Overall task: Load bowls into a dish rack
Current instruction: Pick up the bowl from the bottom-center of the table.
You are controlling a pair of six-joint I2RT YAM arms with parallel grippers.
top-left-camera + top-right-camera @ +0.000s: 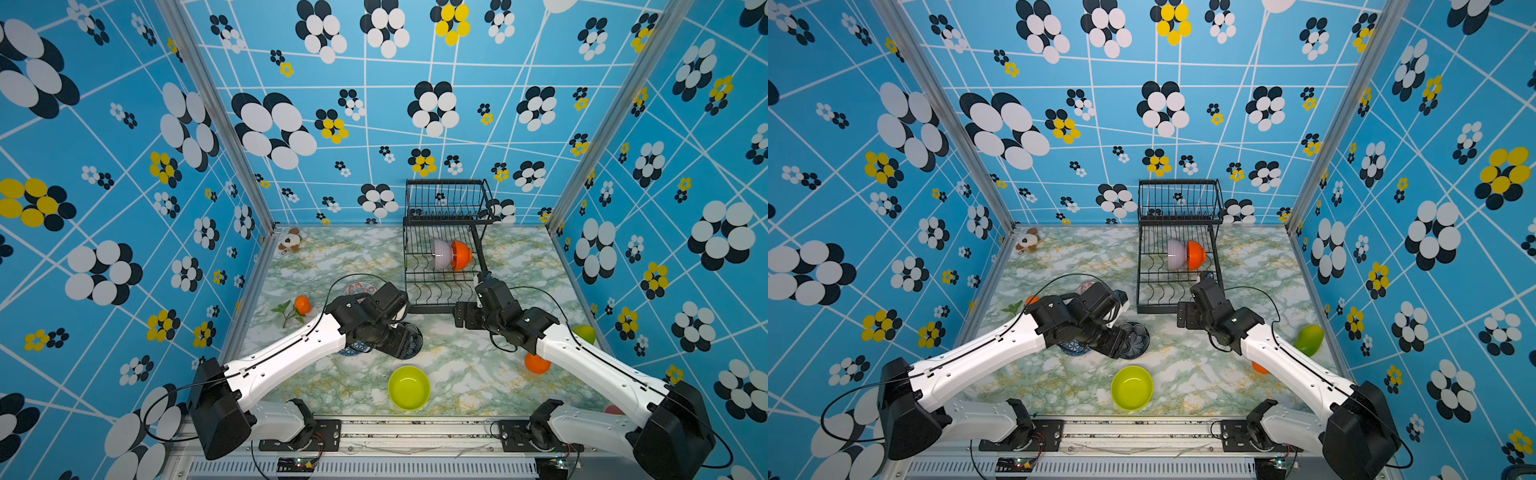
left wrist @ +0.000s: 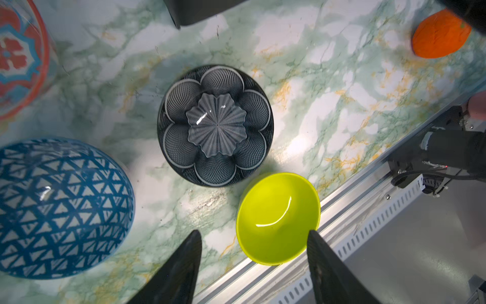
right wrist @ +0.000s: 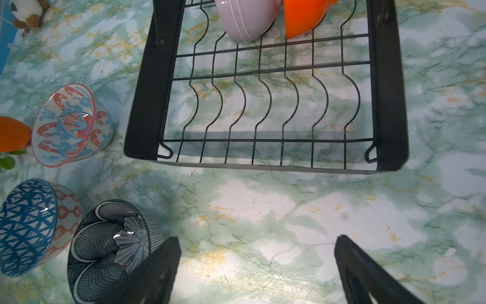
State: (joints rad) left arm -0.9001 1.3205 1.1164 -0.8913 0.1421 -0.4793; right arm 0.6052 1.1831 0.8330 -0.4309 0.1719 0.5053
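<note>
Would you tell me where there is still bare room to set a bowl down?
The rack has its near slots free, before the lilac bowl and orange bowl. The table is bare just right of the green bowl. Crowded left of the rack: floral bowl, blue bowl, black bowl.

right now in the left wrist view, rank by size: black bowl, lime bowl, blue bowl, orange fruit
blue bowl, though cut off at the frame edge
black bowl
lime bowl
orange fruit, partly hidden

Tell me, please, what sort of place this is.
Probably a robot lab cell staged as a kitchen: printed walls box in a marble-look table, two arms mount on a rail, plus a dish rack.
</note>
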